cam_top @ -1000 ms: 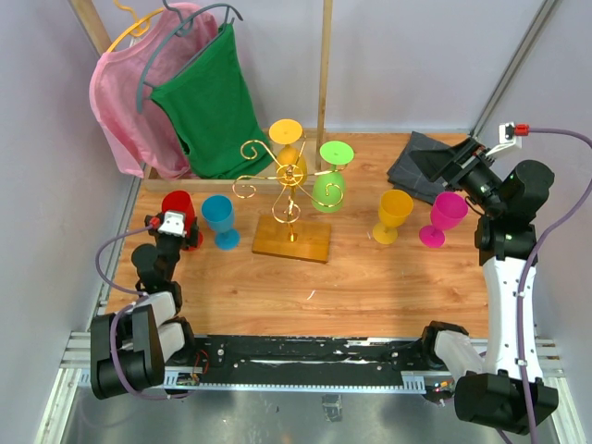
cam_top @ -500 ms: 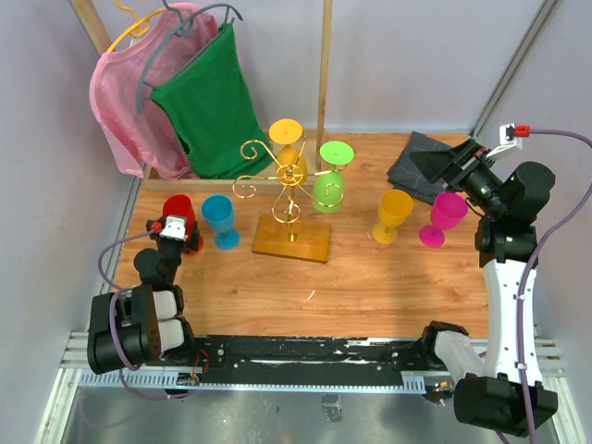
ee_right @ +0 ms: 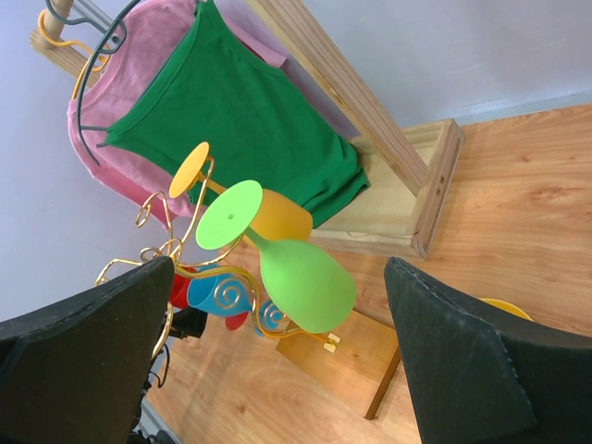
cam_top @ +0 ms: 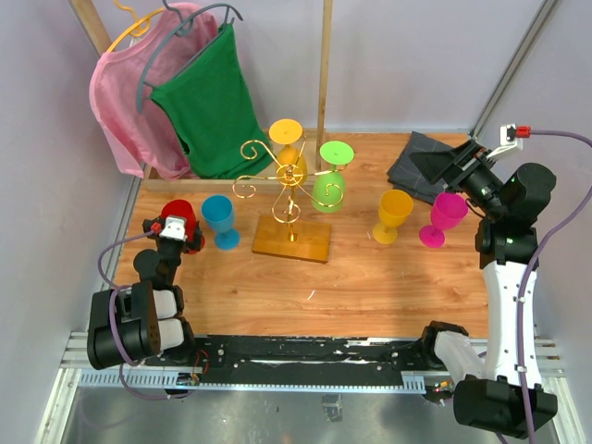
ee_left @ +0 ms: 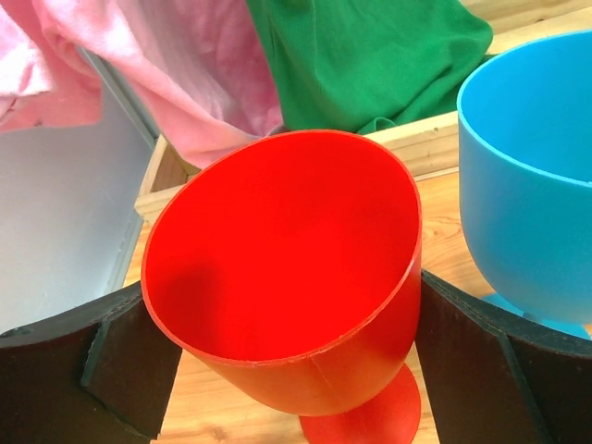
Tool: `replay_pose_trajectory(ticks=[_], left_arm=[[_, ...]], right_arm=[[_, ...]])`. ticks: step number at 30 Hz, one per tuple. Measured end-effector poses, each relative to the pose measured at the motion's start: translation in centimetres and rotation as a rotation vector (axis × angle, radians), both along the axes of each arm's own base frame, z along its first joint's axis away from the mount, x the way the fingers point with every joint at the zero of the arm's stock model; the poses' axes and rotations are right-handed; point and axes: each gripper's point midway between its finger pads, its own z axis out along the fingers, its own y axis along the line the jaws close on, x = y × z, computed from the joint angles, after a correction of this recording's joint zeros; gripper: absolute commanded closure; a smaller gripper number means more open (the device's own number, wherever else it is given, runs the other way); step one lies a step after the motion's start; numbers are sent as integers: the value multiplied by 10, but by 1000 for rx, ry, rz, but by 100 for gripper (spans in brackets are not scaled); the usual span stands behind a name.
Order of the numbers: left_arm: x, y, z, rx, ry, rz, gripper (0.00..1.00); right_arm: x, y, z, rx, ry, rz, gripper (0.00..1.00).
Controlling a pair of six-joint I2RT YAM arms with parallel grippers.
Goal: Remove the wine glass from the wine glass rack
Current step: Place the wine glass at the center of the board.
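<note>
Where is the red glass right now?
In the top view the red glass stands on the left of the table, between the fingers of the left claw, with the blue glass just right of it.

surface: wooden table (cam_top: 370, 277) | between left gripper (cam_top: 175, 223) fingers: red glass (cam_top: 178, 209), upright | just right of it: blue glass (cam_top: 220, 220) | ahead: clothes-frame foot (ee_left: 435, 143) | further right: wine glass rack (cam_top: 291, 239) on its oblong base | below right gripper (cam_top: 444, 165): magenta glass (cam_top: 444, 217) | to that gripper's left: yellow glass (cam_top: 393, 215) | beneath it: grey cloth (cam_top: 412, 165)
</note>
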Motion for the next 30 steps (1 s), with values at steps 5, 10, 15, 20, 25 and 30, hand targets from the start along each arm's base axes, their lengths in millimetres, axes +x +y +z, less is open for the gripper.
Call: replay_pose_trajectory(ticks=[5, 10, 15, 20, 25, 30], left_arm=[[-1, 1, 6, 5, -16, 0, 1], [-5, -2, 21, 18, -55, -12, 1], [-10, -4, 28, 30, -65, -22, 1], [-12, -3, 26, 33, -49, -17, 1], [-13, -1, 24, 31, -42, -10, 1], [-12, 4, 24, 5, -30, 3, 1]], right_arm=[[0, 0, -1, 1, 6, 0, 2], [0, 0, -1, 1, 7, 0, 2], [0, 0, -1, 1, 7, 1, 2], [0, 0, -2, 1, 9, 4, 2], [0, 1, -3, 2, 13, 12, 2], [0, 2, -3, 2, 13, 17, 2]])
